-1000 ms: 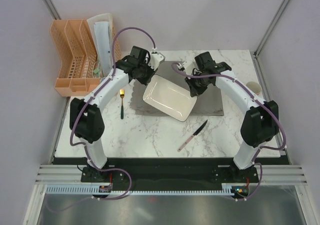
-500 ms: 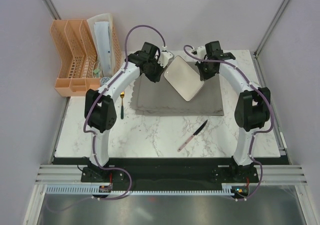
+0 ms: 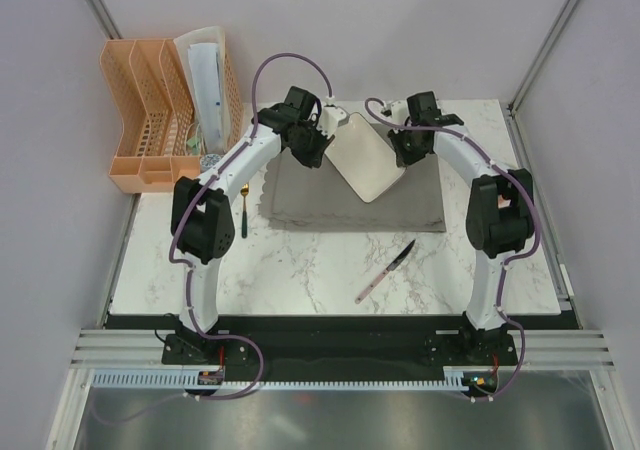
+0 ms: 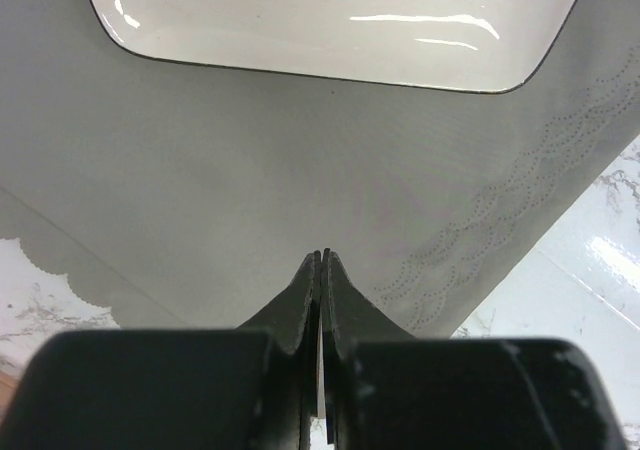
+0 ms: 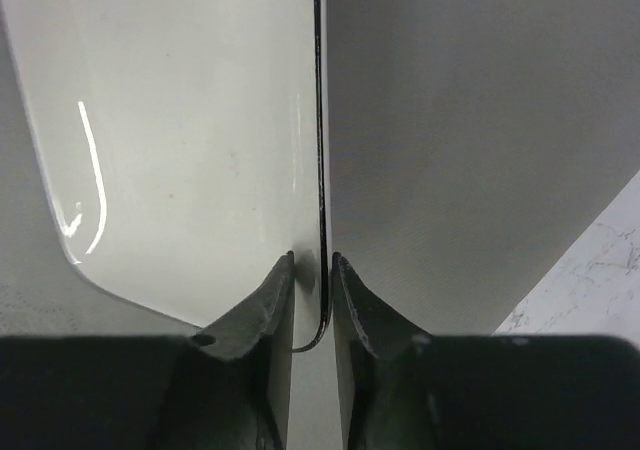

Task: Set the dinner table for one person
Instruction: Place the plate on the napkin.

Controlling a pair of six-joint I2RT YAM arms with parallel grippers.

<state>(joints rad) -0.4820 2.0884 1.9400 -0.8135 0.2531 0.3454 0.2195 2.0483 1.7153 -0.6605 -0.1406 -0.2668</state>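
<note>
A white rectangular plate (image 3: pixel 365 157) with a thin dark rim is tilted over the far part of the grey scallop-edged placemat (image 3: pixel 355 205) on the marble dinner table (image 3: pixel 300 270). My right gripper (image 3: pixel 404 152) is opening around the plate's right rim; in the right wrist view the rim runs between its fingertips (image 5: pixel 312 258), with the plate (image 5: pixel 180 120) on the left. My left gripper (image 3: pixel 322 142) is at the plate's left side. In the left wrist view it (image 4: pixel 322 255) is shut and empty above the placemat (image 4: pixel 250 170), with the plate (image 4: pixel 330 20) ahead of it.
A knife (image 3: pixel 386 270) with a pink handle lies on the table in front of the placemat. A gold fork (image 3: pixel 243 208) with a dark handle lies left of the placemat. An orange rack (image 3: pixel 160 115) with white sheets stands at the back left.
The plate has gone from the placemat's middle to its far part and tilted more steeply. Both arms have stretched away from their bases.
</note>
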